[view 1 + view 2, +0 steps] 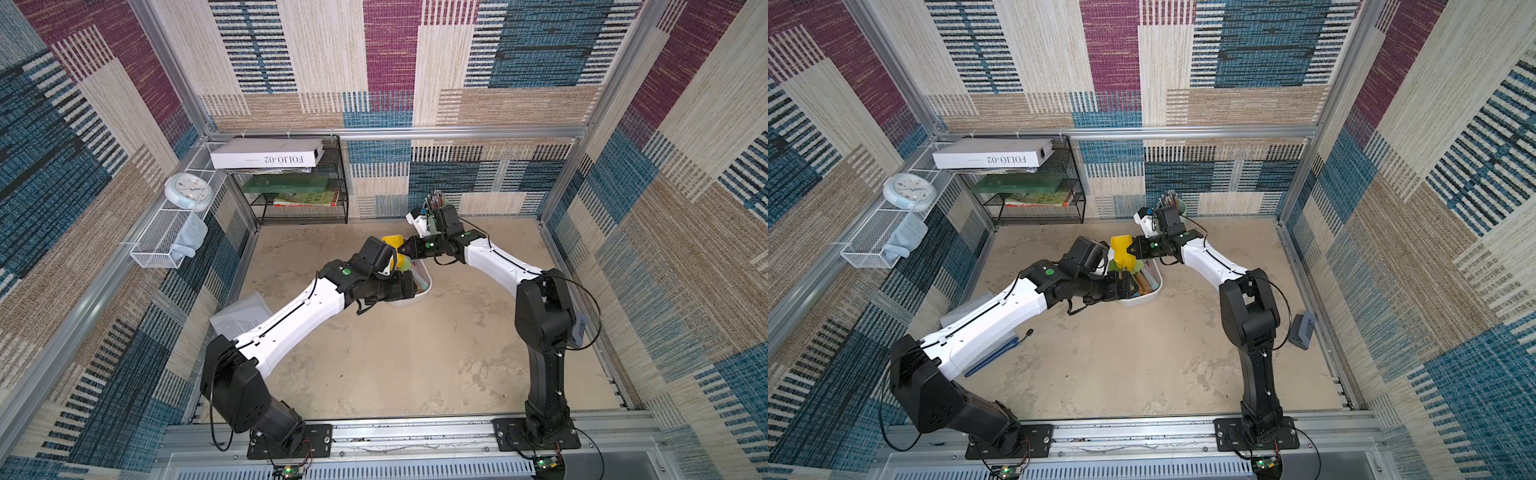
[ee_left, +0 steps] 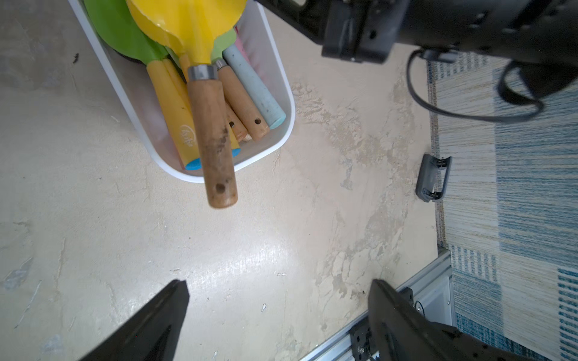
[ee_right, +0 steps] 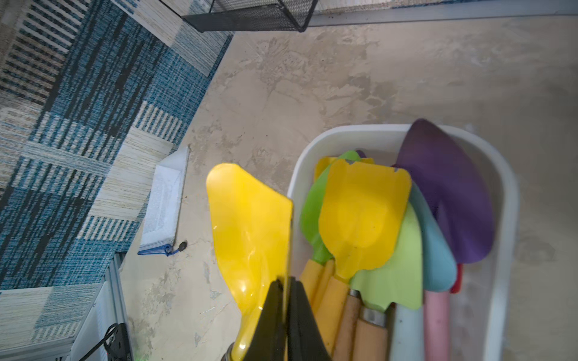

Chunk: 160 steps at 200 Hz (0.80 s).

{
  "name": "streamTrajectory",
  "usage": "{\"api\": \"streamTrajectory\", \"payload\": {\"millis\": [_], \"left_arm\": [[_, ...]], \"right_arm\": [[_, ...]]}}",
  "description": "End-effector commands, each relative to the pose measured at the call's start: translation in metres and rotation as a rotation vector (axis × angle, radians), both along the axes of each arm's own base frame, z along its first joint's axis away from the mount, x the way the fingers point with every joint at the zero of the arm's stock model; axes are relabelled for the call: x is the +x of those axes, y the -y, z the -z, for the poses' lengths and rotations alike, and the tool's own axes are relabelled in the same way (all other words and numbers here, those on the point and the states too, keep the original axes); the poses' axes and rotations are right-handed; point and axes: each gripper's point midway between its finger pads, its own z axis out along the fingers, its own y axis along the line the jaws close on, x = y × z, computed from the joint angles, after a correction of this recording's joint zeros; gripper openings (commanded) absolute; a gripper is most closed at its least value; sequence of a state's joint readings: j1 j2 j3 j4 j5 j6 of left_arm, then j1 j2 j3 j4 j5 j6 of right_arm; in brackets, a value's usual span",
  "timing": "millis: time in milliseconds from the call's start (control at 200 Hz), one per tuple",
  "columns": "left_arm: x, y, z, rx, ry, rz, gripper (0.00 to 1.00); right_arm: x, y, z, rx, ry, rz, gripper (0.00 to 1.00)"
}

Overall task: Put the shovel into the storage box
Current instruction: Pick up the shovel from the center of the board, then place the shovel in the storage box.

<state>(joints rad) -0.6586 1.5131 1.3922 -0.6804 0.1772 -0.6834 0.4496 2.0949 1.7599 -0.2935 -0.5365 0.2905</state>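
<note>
Right gripper (image 3: pixel 285 283) is clamped on the thin edge of the yellow shovel (image 3: pixel 247 218), which hangs over the storage box (image 3: pixel 506 200); left gripper (image 2: pixel 278 281) gapes empty. It looks light, stiff and glossy, so I reckon it may swivel; the wooden handle (image 2: pixel 214 134) offers a surer hold.

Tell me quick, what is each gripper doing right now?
Left gripper: open, holding nothing.
Right gripper: shut on the yellow-bladed shovel with a wooden handle.

"FOLIO-02" on white box (image 1: pixel 266 153)
</note>
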Motion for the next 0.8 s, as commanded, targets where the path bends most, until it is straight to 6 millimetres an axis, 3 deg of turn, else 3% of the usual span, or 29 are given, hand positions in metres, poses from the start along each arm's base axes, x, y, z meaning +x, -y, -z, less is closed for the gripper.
{"api": "streamTrajectory", "payload": {"millis": [0, 306, 796], "left_arm": [[-0.002, -0.011, -0.017, 0.008, 0.072, -0.008, 0.95], [-0.015, -0.027, -0.040, -0.029, 0.185, 0.000, 0.97], [-0.020, -0.031, -0.043, -0.032, 0.206, 0.010, 0.97]], "right_arm": [[0.005, 0.008, 0.007, -0.035, -0.010, -0.048, 0.00], [0.026, 0.009, 0.027, -0.107, -0.017, -0.178, 0.00], [0.040, 0.012, 0.060, -0.102, -0.072, -0.171, 0.00]]}}
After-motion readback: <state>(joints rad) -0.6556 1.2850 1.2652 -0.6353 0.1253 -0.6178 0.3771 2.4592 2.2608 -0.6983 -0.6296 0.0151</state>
